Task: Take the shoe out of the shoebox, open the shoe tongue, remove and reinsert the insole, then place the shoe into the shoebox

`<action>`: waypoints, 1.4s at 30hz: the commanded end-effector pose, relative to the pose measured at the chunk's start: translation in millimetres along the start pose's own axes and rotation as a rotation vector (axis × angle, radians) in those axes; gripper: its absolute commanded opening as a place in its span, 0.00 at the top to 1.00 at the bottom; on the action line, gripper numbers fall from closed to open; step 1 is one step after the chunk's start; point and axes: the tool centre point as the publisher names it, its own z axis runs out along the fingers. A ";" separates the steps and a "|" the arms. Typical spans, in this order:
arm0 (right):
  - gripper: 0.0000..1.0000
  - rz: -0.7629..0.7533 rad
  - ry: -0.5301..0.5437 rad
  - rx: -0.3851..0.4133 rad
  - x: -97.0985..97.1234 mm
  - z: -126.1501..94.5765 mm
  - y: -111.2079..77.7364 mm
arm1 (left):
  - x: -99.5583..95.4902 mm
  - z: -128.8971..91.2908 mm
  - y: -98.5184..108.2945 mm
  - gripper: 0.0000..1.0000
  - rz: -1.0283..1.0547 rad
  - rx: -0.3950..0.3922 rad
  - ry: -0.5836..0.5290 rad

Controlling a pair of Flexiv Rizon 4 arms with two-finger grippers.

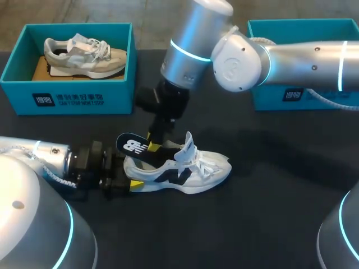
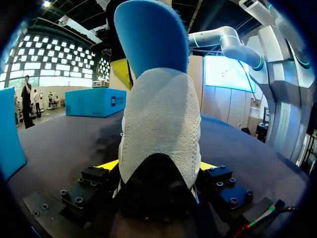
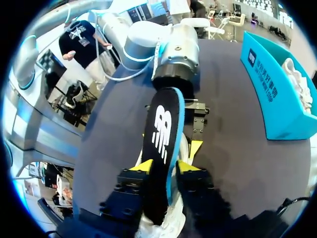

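A white shoe (image 1: 190,171) with dark side marks lies on the black table, toe to the right. My left gripper (image 1: 132,180) is shut on its heel; in the left wrist view the heel (image 2: 161,124) fills the space between the yellow tips. A black insole (image 1: 130,145) with a blue underside stands up out of the shoe's opening. My right gripper (image 1: 152,144) comes down from above onto it. In the right wrist view the insole (image 3: 161,129) runs between the yellow fingertips (image 3: 143,166), which stand slightly apart from it, so the right gripper (image 3: 165,166) is open.
A teal shoebox (image 1: 67,101) at the back left holds a grey shoe (image 1: 84,53). A second teal box (image 1: 269,101) stands at the back right behind my right arm. Bare black table lies in front of and to the right of the white shoe.
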 end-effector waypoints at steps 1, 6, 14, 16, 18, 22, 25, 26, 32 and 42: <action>0.64 -0.009 0.021 -0.019 0.1 -4.3 -2.3 | -1.7 2.0 3.6 1.00 0.000 0.000 -0.003; 0.61 -0.030 0.095 -0.070 0.9 -6.8 -3.7 | -1.7 2.0 3.6 1.00 0.000 0.000 -0.003; 0.56 -0.032 0.228 -0.125 -0.2 -1.4 -5.0 | -1.7 2.0 3.6 1.00 0.000 0.000 -0.003; 0.56 -0.033 0.233 -0.123 -1.2 0.1 -4.4 | -1.7 2.0 3.6 1.00 0.000 0.000 -0.003; 0.56 -0.029 0.239 -0.122 -2.7 1.8 -4.5 | -1.7 2.0 3.6 1.00 0.000 0.000 -0.003; 0.56 -0.020 0.248 -0.130 -5.6 5.0 -4.5 | -1.7 2.0 3.6 1.00 0.000 0.000 -0.003; 0.56 -0.019 0.261 -0.133 -6.8 8.2 -3.1 | -1.7 2.0 3.6 1.00 0.000 0.000 -0.003; 0.56 -0.021 0.269 -0.135 -6.8 9.4 -2.3 | -1.7 2.0 3.6 1.00 0.000 0.000 -0.003; 0.56 -0.022 0.307 -0.137 -3.5 14.2 2.3 | -1.7 2.0 3.6 1.00 0.000 0.000 -0.003; 0.70 0.011 0.355 -0.132 -2.1 20.8 3.6 | -1.7 2.0 3.6 1.00 0.000 0.000 -0.003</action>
